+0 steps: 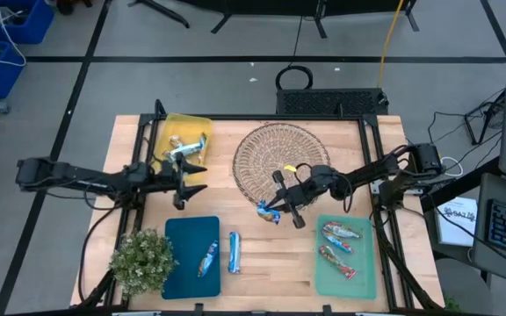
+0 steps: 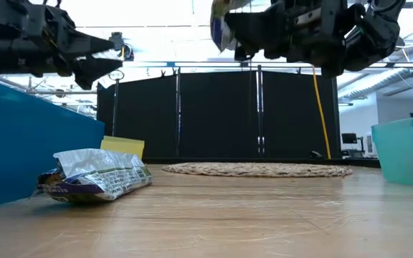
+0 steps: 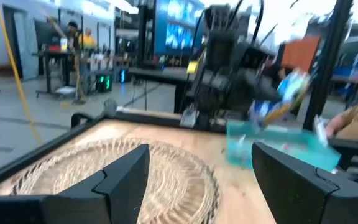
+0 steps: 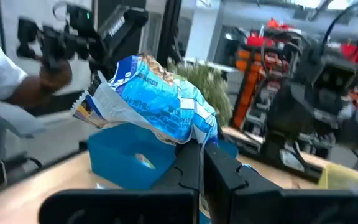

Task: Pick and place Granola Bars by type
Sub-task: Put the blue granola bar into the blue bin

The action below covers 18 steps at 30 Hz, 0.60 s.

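Observation:
My right gripper [image 1: 277, 207] hovers over the table's middle, by the near rim of the round wicker basket [image 1: 281, 161], shut on a blue-and-silver granola bar [image 4: 154, 99]. My left gripper [image 1: 193, 178] hangs open and empty between the yellow bin [image 1: 183, 125] and the basket, its fingers [image 3: 120, 177] pointing toward the right arm. Three bars [image 1: 187, 147] lie in the yellow bin. One bar [image 1: 207, 259] lies in the dark teal bin [image 1: 187, 237]. A blue bar [image 1: 234, 252] lies flat on the bare wood. Three bars [image 1: 339, 247] lie in the green bin [image 1: 363, 276]. My right gripper pinches the blue bar by one crumpled end [image 4: 191, 135] between its two shut fingers. The fingers reach about level from the table's right side. The bar sticks out beyond and above the fingertips, tilted, lifted clear of the table.
A small potted plant [image 1: 143, 259] stands at the near left corner beside the teal bin. Black frame rails run along the table's left and right edges. A person [image 4: 5, 74] shows beyond the table in the right wrist view. Bare wood lies between the teal and green bins.

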Motion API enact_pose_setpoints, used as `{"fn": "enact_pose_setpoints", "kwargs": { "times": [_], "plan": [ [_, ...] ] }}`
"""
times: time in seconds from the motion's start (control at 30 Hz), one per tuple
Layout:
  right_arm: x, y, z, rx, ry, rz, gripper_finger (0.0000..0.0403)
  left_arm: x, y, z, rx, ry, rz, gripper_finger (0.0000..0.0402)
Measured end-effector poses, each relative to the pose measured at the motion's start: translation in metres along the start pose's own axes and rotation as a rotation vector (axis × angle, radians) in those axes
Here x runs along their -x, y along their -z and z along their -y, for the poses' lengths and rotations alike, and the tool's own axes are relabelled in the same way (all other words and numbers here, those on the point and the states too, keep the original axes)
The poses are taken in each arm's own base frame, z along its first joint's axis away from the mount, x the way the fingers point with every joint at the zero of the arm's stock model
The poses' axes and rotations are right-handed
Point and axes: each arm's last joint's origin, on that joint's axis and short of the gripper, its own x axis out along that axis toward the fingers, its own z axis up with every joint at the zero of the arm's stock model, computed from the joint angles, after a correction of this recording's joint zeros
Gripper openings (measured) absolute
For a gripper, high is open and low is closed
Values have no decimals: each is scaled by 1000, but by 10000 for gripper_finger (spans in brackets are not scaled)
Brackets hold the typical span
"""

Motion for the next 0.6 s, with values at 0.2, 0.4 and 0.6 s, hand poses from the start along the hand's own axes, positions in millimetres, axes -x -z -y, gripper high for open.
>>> {"fn": "enact_pose_setpoints", "kwargs": {
  "times": [0.2,0.4,0.6],
  "plan": [
    [-13,-8,-6,-10,-42,22,0,-20,-1,4,-76,-11,-66,282],
    [-46,-2,-10,-33,-99,-31,0,-27,-14,5,-141,-1,-26,282],
    [-73,14,-6,-71,-147,-52,0,-23,-11,7,-43,72,-94,282]
  ]
}}
